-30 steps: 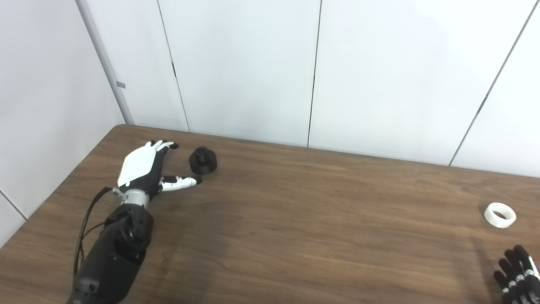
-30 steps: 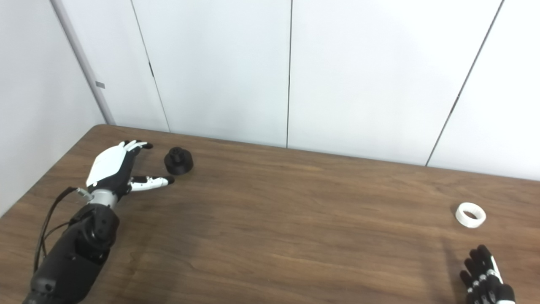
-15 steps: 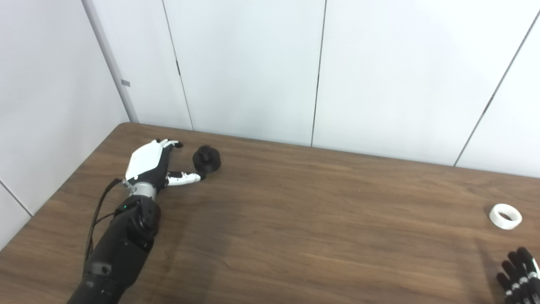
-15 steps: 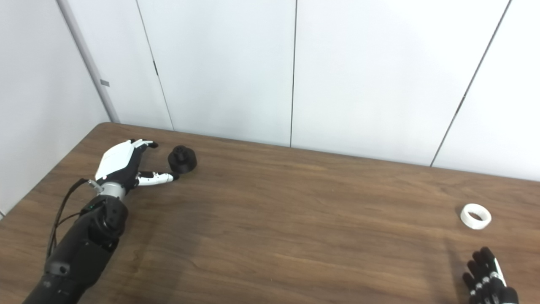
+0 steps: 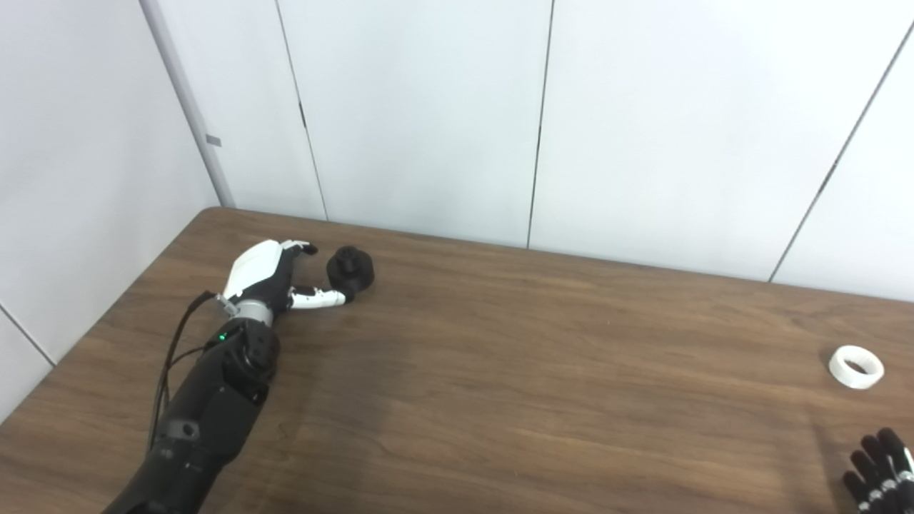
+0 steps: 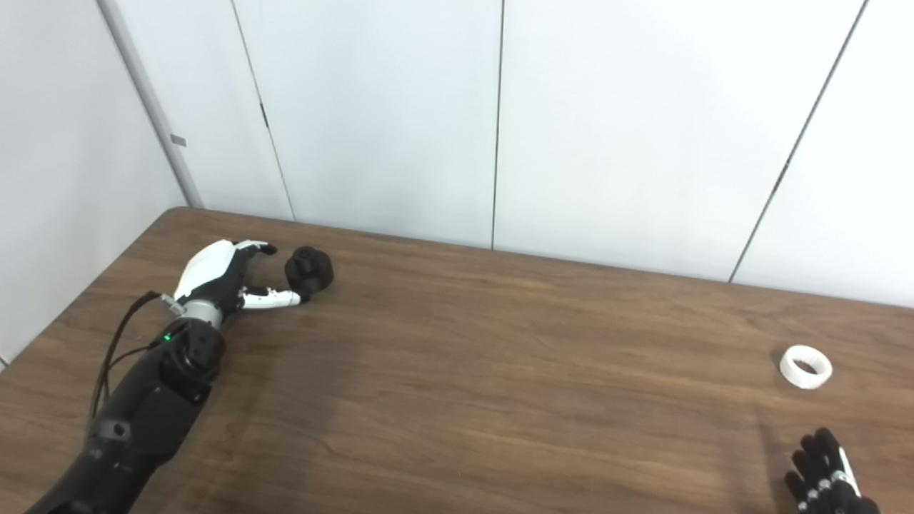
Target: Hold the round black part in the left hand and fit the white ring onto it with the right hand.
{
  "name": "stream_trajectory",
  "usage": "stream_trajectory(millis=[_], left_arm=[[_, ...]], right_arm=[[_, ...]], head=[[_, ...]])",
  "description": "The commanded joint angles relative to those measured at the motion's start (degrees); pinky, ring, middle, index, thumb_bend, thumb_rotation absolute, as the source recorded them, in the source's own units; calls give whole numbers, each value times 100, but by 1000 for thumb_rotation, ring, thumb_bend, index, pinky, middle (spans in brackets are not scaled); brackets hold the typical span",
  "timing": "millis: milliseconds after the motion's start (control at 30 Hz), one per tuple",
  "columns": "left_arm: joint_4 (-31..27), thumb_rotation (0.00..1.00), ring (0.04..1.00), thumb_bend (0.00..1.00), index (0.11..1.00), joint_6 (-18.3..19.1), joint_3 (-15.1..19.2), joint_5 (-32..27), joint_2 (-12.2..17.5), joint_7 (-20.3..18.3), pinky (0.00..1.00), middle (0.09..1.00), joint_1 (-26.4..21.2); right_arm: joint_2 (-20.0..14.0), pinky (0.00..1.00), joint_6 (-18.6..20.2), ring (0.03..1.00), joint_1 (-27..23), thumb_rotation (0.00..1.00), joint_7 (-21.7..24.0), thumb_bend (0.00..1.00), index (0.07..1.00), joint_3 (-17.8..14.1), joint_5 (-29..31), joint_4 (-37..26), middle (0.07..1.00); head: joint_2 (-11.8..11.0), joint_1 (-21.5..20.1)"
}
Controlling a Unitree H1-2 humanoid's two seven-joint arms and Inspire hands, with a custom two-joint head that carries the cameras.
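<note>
The round black part sits on the wooden table near its far left corner. My left hand lies just left of it, open, with the thumb stretched under the part's near side and the fingers curved toward its far side; I cannot tell whether they touch it. The white ring lies flat near the table's right edge. My right hand shows only its dark fingers at the bottom right corner, spread and empty, a little nearer than the ring.
White wall panels stand right behind the table's far edge and along its left side. A black cable loops beside my left forearm.
My left hand has reached farther forward and right, so its thumb and fingers now flank the black part. The right hand has sunk slightly lower in the picture. The camera shifted a little.
</note>
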Motion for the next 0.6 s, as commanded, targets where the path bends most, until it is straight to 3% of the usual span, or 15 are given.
stream_trajectory(millis=[0,567], left_arm=[[19,413,994,908,832,-60,-6,26,143,104,1000,937,-370],[441,384,996,914,828,-65,-338,-10,7,154,1000,935,-773]], right_arm=[[139,1000,-102,995,310,1000,2,561,1000,31,34,196,994],[183,1000,3,989,370,1000,-120,550,993,26,-7,77,981]], head=[[19,-11],[65,-47]])
